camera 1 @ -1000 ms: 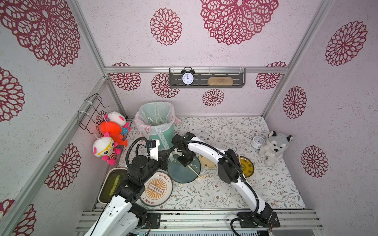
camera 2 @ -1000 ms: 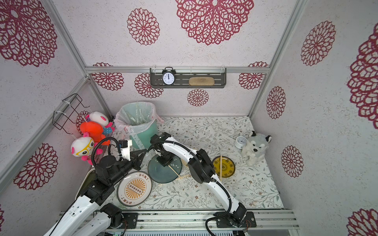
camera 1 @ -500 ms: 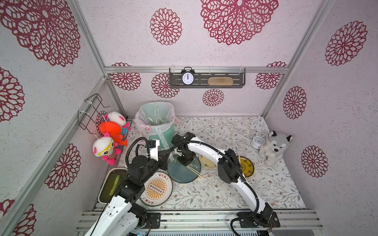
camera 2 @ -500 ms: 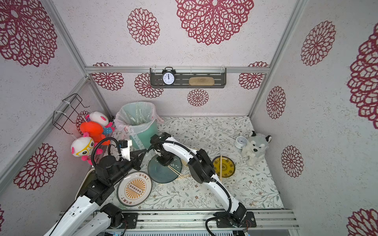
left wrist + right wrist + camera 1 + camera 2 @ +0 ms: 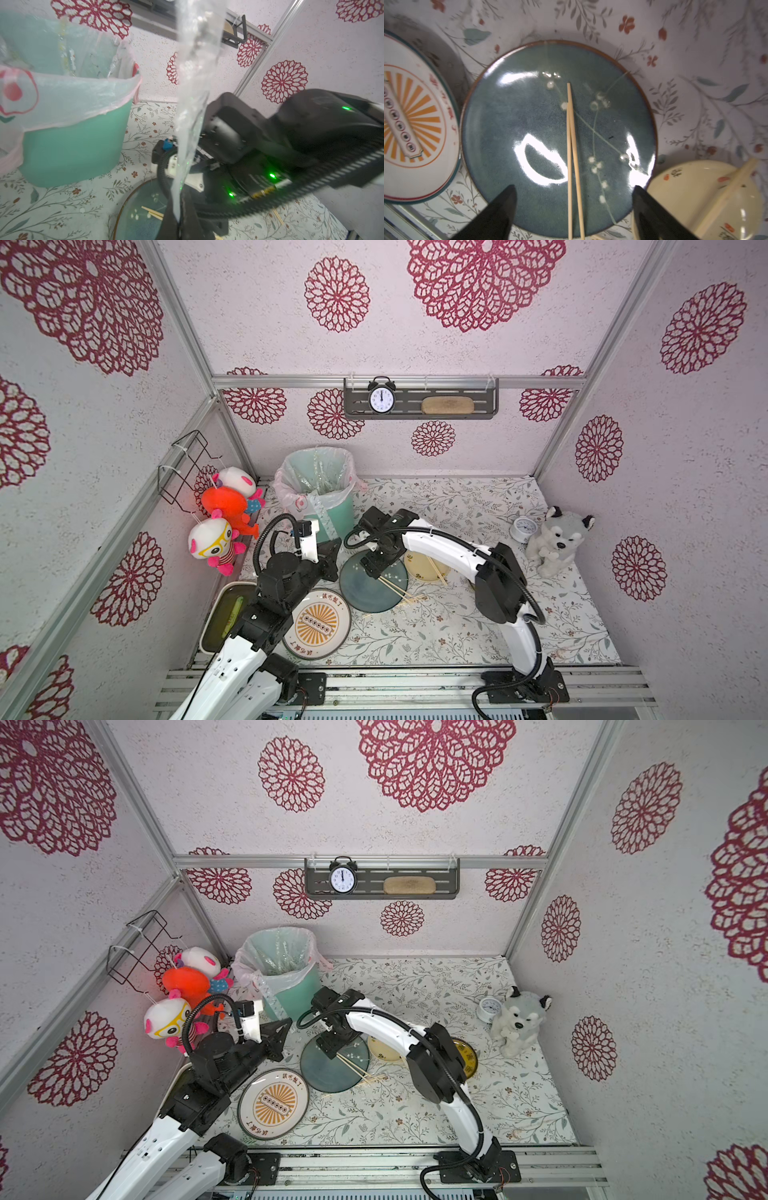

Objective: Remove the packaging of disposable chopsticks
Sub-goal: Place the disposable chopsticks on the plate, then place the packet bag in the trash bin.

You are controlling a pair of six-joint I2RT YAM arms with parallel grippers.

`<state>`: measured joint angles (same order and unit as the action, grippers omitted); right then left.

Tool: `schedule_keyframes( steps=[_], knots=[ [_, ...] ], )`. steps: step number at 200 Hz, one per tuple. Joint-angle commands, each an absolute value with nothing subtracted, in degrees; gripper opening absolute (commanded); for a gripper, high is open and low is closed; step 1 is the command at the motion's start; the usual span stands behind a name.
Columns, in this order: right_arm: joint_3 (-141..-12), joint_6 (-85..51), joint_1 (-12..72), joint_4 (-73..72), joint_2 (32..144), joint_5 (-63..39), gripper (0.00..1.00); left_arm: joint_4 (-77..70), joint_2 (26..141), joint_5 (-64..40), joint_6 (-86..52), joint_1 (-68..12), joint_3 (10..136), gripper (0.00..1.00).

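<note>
My left gripper (image 5: 334, 545) is shut on one end of a clear, crinkly packaging sleeve (image 5: 322, 514), which stands up from the jaws beside the bin. In the left wrist view the packaging (image 5: 195, 83) rises from the left gripper (image 5: 178, 220). My right gripper (image 5: 573, 188) hangs open just above the blue plate (image 5: 508, 124). A bare pair of disposable chopsticks (image 5: 572, 145) lies on that plate between the spread fingers, touching neither. Both top views show these chopsticks (image 5: 392, 587) (image 5: 353, 1067) reaching over the blue plate's (image 5: 365, 593) rim.
A green bin (image 5: 322, 485) with a pink-white liner holds several sleeves. A cream plate (image 5: 426, 568) carries more chopsticks (image 5: 438, 572); loose sticks (image 5: 409, 599) lie on the mat. A white-orange plate (image 5: 318, 624), a tray (image 5: 226, 614), a plush dog (image 5: 557, 539) and a small clock (image 5: 520, 529) stand around.
My right gripper has gone from shut to wide open, and the chopsticks now lie loose on the blue plate. The left gripper and its sleeve have shifted slightly.
</note>
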<state>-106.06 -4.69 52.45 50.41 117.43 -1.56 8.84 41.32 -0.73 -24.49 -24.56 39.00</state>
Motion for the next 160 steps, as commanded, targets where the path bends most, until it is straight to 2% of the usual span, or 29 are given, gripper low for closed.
schedule_keyframes(
  steps=[1,32,69,96,126,160],
  knots=[
    [-98.6,-6.3,52.8,37.6,106.5,-0.5,0.99,12.7,45.8,3.5,-25.0,-23.6,47.1,0.00],
    [-83.1,-7.8,52.7,22.8,91.6,1.0,0.99,25.1,57.2,11.2,-21.6,-22.2,63.8,0.00],
    [-67.8,-9.1,52.2,11.8,77.7,0.3,0.99,39.2,73.5,14.5,-19.0,-14.1,86.1,0.00],
    [-60.7,-9.2,51.5,8.6,71.0,-0.3,0.99,44.2,84.1,11.3,-19.1,-9.0,98.5,0.00],
    [-55.3,-9.4,50.5,7.0,65.3,-0.6,0.99,51.3,96.1,12.8,-16.7,-8.1,112.6,0.00],
    [-52.3,-9.9,50.0,5.6,61.9,-0.6,0.99,52.1,104.5,11.6,-16.1,-7.2,118.1,0.00]
  ],
)
